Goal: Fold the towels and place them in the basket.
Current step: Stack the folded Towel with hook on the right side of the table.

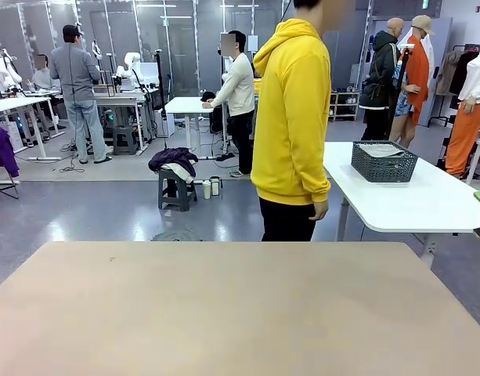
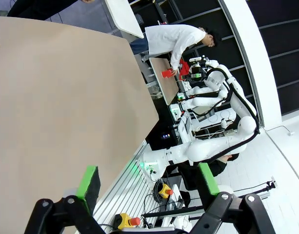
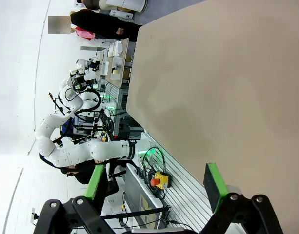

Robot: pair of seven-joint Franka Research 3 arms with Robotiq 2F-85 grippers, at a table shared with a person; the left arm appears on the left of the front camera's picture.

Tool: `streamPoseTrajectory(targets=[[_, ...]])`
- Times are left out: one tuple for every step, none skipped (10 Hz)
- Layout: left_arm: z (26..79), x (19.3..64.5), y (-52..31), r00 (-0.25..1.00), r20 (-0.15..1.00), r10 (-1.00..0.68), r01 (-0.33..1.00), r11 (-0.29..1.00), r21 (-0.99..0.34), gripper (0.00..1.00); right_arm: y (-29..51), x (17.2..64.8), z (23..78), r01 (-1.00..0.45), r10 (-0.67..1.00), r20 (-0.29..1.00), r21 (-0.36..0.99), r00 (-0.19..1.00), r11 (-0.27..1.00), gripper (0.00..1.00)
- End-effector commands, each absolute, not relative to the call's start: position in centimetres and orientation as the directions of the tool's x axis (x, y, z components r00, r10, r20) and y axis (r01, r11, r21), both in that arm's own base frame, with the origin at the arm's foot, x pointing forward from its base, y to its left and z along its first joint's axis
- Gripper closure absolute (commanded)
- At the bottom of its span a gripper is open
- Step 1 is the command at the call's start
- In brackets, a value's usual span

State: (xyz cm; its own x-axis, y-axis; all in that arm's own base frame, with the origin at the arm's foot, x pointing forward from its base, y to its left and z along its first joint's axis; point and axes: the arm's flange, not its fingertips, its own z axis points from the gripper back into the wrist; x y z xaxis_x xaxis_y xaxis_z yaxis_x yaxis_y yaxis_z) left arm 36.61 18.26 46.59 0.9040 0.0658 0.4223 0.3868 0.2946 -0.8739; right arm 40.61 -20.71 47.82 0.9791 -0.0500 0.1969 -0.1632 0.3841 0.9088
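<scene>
bare tan worktop [image 1: 240, 313] in front, person in yellow hoodie [image 1: 290, 117] standing beyond, dark basket [image 1: 384, 162] with a towel [image 1: 380, 150] on white side table [image 1: 427, 200], left pincer [image 2: 148, 180] wide, right pincer [image 3: 156, 181] wide, both holding nothing

A: Where can an arm pass?

B: Across the whole tan desk [image 1: 240, 313]; its top is bare from near edge to far edge.

A: What stands in the way?

B: A person in a yellow hoodie [image 1: 293, 117] stands just past the far edge, near the middle. The basket [image 1: 384, 161] sits well apart on a white side desk [image 1: 427, 204] to the right, beyond the gap of floor.
</scene>
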Motion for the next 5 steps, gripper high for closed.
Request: streamPoseTrajectory(targets=[[46.57, 36.57, 18.3, 0.9, 0.43, 0.066, 0.398, 0.274, -0.875, 0.0, -20.66, 40.57, 47.78, -0.17, -0.047, 0.203, 0.909, 0.978, 0.379, 0.0], [46.57, 36.57, 18.3, 0.9, 0.43, 0.066, 0.398, 0.274, -0.875, 0.0, -20.66, 40.57, 47.78, -0.17, -0.047, 0.203, 0.909, 0.978, 0.379, 0.0], [46.57, 36.57, 18.3, 0.9, 0.43, 0.066, 0.398, 0.274, -0.875, 0.0, -20.66, 40.57, 47.78, -0.17, -0.047, 0.203, 0.909, 0.978, 0.379, 0.0], [46.57, 36.57, 18.3, 0.9, 0.43, 0.066, 0.398, 0.274, -0.875, 0.0, -20.66, 40.57, 47.78, -0.17, -0.047, 0.203, 0.909, 0.978, 0.379, 0.0], [46.57, 36.57, 18.3, 0.9, 0.43, 0.066, 0.398, 0.274, -0.875, 0.0, -20.66, 40.57, 47.78, -0.17, -0.047, 0.203, 0.909, 0.978, 0.379, 0.0]])
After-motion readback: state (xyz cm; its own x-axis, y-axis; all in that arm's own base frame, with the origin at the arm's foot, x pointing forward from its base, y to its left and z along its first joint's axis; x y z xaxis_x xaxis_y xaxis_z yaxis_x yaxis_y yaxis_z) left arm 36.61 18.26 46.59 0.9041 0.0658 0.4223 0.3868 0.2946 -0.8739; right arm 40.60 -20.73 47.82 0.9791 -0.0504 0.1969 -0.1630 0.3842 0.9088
